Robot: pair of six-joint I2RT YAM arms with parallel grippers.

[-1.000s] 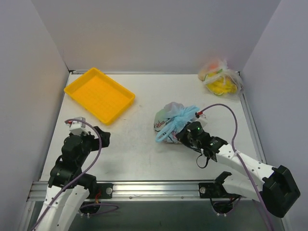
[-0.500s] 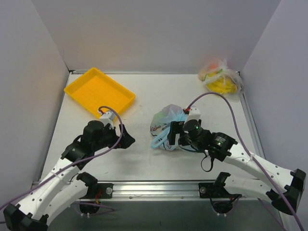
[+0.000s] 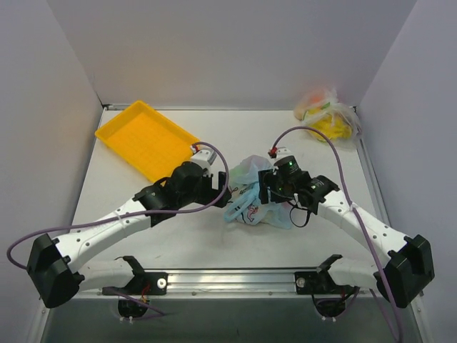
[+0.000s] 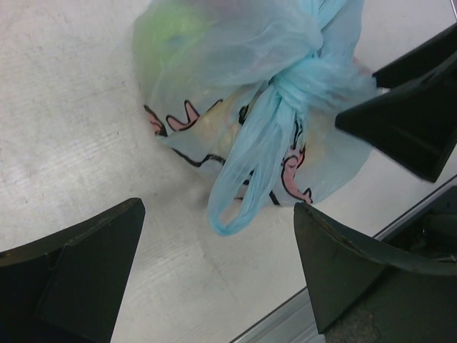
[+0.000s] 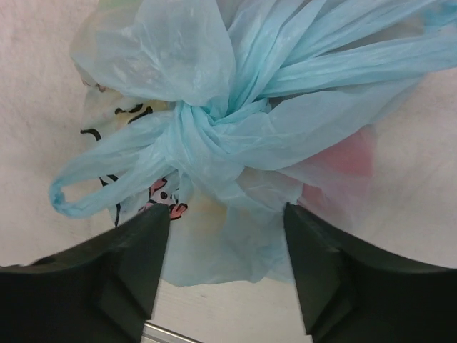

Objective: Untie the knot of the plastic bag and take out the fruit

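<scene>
The light blue plastic bag (image 3: 245, 174) lies on the table, tied shut. Its knot (image 4: 300, 78) also shows in the right wrist view (image 5: 200, 136), with one handle loop (image 4: 235, 193) hanging toward the front edge. Fruit shows only as tints through the plastic: green (image 4: 171, 28) and red (image 5: 343, 164). My left gripper (image 3: 218, 191) is open and empty just left of the bag, with the loop ahead of its jaws (image 4: 218, 257). My right gripper (image 3: 265, 189) is open over the bag's right side; its jaws (image 5: 227, 243) straddle the plastic below the knot.
A yellow tray (image 3: 146, 139) sits at the back left. A clear bag with yellow-orange contents (image 3: 327, 114) sits in the back right corner. The table's metal front rail (image 3: 228, 275) runs just below the bag. Grey walls close in three sides.
My left arm has reached from the near left across to the bag. My right gripper has moved up and over the bag's right side. The bag has shifted slightly.
</scene>
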